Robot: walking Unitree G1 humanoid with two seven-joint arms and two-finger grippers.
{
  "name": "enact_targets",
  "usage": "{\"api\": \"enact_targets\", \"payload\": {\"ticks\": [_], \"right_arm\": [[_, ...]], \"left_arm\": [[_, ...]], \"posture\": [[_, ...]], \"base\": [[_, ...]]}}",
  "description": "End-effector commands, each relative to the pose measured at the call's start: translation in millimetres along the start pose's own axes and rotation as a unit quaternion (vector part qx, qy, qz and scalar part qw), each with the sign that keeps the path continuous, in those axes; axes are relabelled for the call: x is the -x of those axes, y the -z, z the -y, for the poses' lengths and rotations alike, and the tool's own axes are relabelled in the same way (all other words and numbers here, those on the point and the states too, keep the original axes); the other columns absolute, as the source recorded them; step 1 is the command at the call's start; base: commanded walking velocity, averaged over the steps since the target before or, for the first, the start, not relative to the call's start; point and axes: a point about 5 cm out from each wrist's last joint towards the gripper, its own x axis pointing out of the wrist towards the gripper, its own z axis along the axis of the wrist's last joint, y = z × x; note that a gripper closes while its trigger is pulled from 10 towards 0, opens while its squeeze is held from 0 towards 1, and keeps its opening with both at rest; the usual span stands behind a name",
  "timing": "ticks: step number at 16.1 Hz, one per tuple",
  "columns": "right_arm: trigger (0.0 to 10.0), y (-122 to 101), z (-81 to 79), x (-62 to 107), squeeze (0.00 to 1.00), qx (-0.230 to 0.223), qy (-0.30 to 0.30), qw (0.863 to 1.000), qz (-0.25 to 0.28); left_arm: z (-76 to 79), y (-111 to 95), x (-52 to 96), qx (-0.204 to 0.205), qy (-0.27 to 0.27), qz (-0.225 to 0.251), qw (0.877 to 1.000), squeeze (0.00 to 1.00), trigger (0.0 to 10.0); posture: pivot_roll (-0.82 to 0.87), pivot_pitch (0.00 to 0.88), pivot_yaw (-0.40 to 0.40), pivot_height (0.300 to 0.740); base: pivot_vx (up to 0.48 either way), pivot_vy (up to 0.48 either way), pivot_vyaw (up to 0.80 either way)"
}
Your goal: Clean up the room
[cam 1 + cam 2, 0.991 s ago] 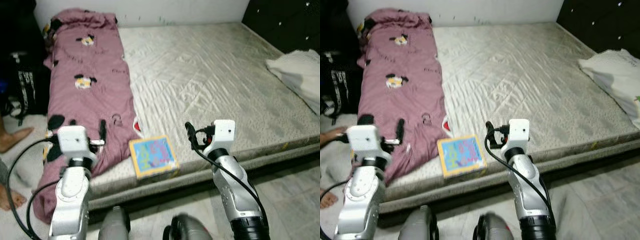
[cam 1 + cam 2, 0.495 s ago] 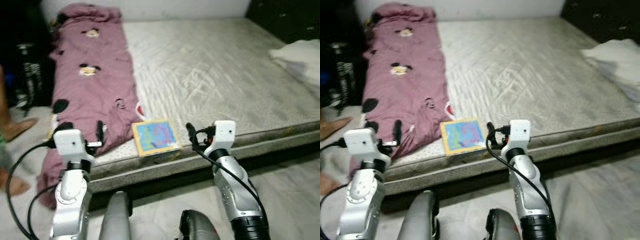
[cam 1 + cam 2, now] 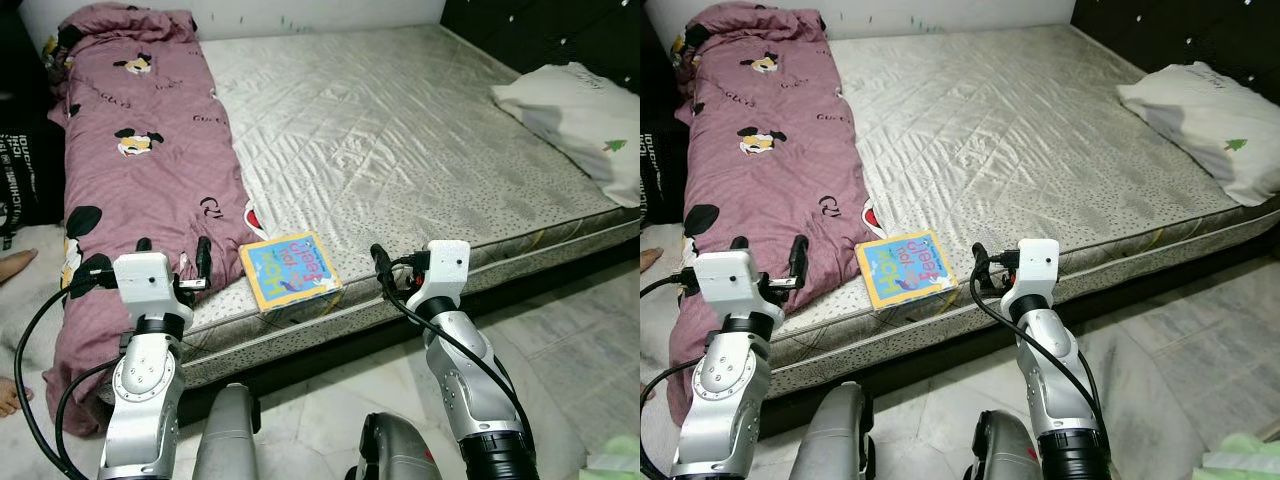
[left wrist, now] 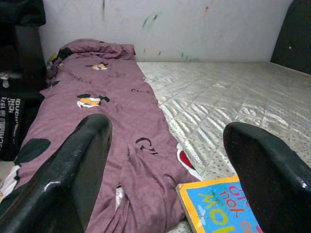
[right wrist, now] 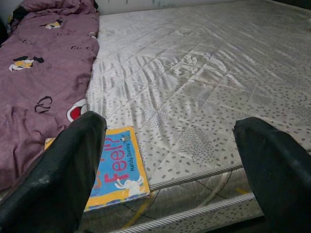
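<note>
Fingers: left gripper point(image 4: 165, 170) spread wide, holding nothing; right gripper point(image 5: 170, 165) also spread wide and bare.
Between left fingers: purple blanket point(image 4: 107, 126) just ahead; corner of the picture book point(image 4: 218, 206) by the inner finger.
Between right fingers: picture book beside one finger, printed "Feel"; bare mattress point(image 5: 204, 87) ahead of the rest.
Book position: flat at the mattress's near edge, touching the blanket's hem, between the two grippers in the head views.
Head views add: white pillow point(image 3: 1205, 120) well off to the right, a person's bare foot point(image 3: 12, 265) on the floor beyond the left arm, dark headboard point(image 3: 540, 30) behind.
Left wrist adds: marked white wall point(image 4: 184, 24) beyond the bed.
</note>
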Motion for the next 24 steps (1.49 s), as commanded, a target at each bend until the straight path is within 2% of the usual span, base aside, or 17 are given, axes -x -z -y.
{"api": "enact_targets", "payload": {"ticks": [1, 7, 15, 21, 22, 24], "right_arm": [[10.0, -5.0, -0.2, -1.3, 0.0, 0.003, -0.001, 1.0, 0.01], [10.0, -4.4, -0.4, -1.4, 0.0, -0.001, -0.002, 1.0, 0.009], [10.0, -3.6, -1.7, -2.0, 0.0, 0.002, -0.01, 1.0, 0.008], [10.0, -2.4, -2.0, -1.1, 0.0, 0.0, -0.013, 1.0, 0.006], [10.0, -2.2, -2.1, -1.0, 0.0, 0.0, -0.014, 1.0, 0.006], [10.0, -1.8, -2.0, -1.0, 0.0, -0.001, -0.014, 1.0, 0.005]], "left_arm": [[1.3, 0.0, -1.2, 0.002, 0.007, -0.004, 1.0, 0.0, 10.0], [2.3, 0.6, -1.3, 0.001, 0.012, -0.006, 1.0, 0.0, 10.0], [4.6, -1.1, -2.0, 0.005, 0.014, 0.003, 1.0, 0.0, 10.0], [3.5, 0.0, -1.3, 0.006, 0.004, -0.001, 1.0, 0.0, 10.0], [-0.1, 1.6, -2.3, -0.006, -0.02, -0.008, 1.0, 0.0, 10.0], [-2.3, 2.6, -2.8, -0.01, -0.033, -0.012, 0.999, 0.0, 10.0]], "posture": [[0.05, 0.058, -0.041, 0.651], [0.05, 0.058, -0.041, 0.651], [0.05, 0.049, -0.041, 0.651], [0.05, 0.047, -0.044, 0.601], [0.05, 0.046, -0.045, 0.591], [0.05, 0.047, -0.046, 0.591]], "base": [[0.345, 0.0, 0.0], [0.339, 0.0, 0.0], [0.0, 0.0, 0.0], [0.0, 0.0, 0.0], [0.0, 0.0, 0.0], [0.0, 0.0, 0.0]]}}
